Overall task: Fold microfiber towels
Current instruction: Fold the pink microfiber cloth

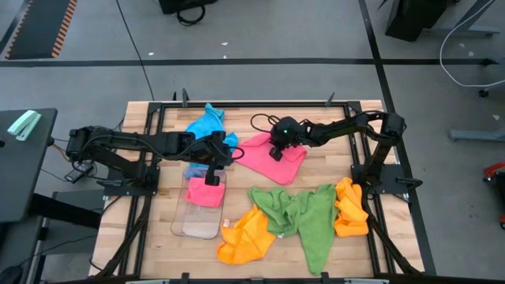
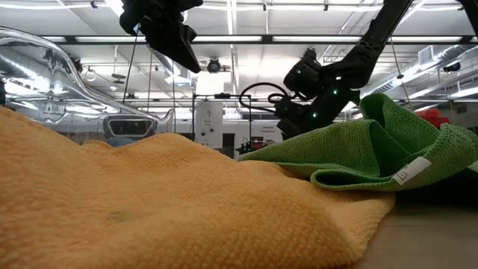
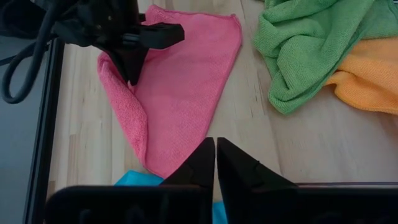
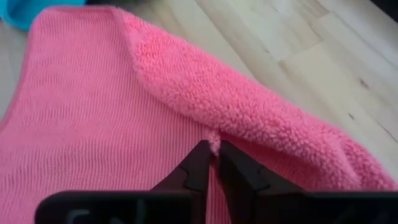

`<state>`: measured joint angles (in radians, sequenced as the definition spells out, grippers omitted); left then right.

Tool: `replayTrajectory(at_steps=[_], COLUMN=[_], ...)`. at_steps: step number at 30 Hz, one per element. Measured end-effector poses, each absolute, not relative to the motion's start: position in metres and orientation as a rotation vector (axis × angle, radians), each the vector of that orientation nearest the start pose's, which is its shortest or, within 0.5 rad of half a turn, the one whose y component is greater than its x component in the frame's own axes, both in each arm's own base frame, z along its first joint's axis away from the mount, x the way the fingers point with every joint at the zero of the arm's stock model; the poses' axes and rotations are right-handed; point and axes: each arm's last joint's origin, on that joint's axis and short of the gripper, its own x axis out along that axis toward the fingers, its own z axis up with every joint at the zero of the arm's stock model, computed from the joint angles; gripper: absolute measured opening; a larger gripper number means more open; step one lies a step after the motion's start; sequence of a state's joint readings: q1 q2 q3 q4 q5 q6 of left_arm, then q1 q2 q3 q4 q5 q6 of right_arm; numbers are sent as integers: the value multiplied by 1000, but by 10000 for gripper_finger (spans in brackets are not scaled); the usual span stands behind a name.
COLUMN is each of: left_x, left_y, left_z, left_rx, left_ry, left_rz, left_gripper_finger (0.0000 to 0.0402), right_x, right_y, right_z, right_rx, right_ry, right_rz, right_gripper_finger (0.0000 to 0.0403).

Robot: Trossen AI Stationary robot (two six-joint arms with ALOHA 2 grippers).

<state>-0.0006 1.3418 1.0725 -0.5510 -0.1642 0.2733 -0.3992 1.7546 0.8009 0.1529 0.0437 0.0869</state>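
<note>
Right gripper: jaws part open around a bit of the pink towel, w/ one edge flopped over. Left gripper: jaws pressed together, nothing in them, just beside that pink towel, over a small folded pink towel on the clear tray. Blue towel touches the pink one's left side. Green towel & orange towels lie near it.
</note>
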Motion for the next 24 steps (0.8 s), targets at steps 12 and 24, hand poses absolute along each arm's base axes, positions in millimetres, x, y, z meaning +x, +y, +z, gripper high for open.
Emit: replayTrajectory(at_steps=[12, 24], left_x=[278, 278], left_y=[5, 5], left_z=[283, 283], left_rx=[325, 325], left_ry=[836, 835], left_rz=[42, 42], left_gripper_finger=[13, 23], right_x=[297, 295], right_y=[-127, -127], right_z=[126, 124], right_rx=[204, 175], right_ry=[825, 851], right_rz=[-451, -464], right_gripper_finger=[42, 42])
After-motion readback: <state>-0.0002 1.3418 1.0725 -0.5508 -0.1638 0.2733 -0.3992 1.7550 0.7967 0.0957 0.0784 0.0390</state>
